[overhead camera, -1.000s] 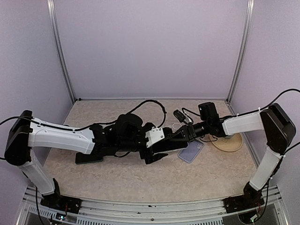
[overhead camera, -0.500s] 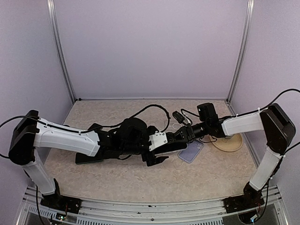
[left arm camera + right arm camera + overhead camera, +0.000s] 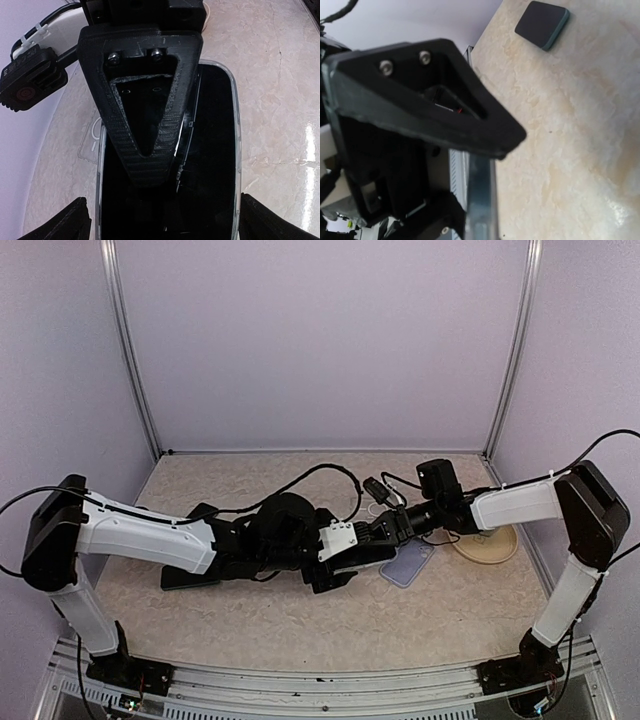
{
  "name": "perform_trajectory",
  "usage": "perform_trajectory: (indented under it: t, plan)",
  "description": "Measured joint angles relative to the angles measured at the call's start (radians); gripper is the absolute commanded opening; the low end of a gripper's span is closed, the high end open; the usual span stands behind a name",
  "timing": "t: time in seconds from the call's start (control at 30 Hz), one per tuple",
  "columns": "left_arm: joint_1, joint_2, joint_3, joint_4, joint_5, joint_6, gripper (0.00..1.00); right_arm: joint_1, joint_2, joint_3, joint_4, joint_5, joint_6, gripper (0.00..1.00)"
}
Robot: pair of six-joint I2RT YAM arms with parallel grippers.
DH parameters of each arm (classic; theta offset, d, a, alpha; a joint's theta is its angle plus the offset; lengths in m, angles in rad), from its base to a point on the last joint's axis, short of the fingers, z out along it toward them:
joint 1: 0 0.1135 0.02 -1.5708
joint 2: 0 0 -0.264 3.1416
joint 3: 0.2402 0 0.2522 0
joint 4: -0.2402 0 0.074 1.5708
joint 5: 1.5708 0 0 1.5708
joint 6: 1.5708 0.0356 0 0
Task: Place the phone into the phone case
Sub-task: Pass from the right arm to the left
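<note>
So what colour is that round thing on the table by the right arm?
The round disc is pale tan, like light wood. The top view shows it best.

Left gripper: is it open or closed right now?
Open. In the left wrist view the left gripper has its fingers spread wide at the bottom corners, either side of the black phone.

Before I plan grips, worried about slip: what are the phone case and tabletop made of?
Phone case: likely clear glossy plastic; its rim looks see-through. Tabletop: beige, veined, shiny with glare; stone or laminate, unclear.
</note>
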Motion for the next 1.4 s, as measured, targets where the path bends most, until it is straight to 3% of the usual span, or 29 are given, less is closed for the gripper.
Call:
perform_trajectory:
  t: [0.1,0.43,0.53,0.67,0.87,1.07,1.4]
  plan:
    - [0.0,0.007,0.0,-0.003,0.0,0.0,0.96,0.001,0.0,0.001,0.0,-0.003,-0.002,0.0]
    - [0.005,0.038,0.048,-0.082,0.014,0.005,0.6,0.002,0.0,0.004,-0.022,-0.013,-0.005,0.0]
    - [0.006,0.04,0.053,-0.092,0.017,0.003,0.55,0.001,0.0,0.004,-0.024,-0.013,-0.005,0.1]
    - [0.006,0.04,0.054,-0.092,0.02,-0.002,0.53,0.001,0.0,0.005,-0.028,-0.013,-0.004,0.3]
    - [0.009,0.043,0.055,-0.108,0.018,-0.019,0.52,0.003,0.0,0.023,-0.023,-0.013,-0.01,0.44]
    - [0.013,0.043,0.053,-0.122,0.016,-0.027,0.52,-0.011,-0.007,0.023,-0.025,-0.011,-0.008,0.52]
    - [0.021,0.038,0.044,-0.105,0.011,-0.036,0.52,-0.113,-0.105,0.002,-0.034,0.037,0.006,0.51]
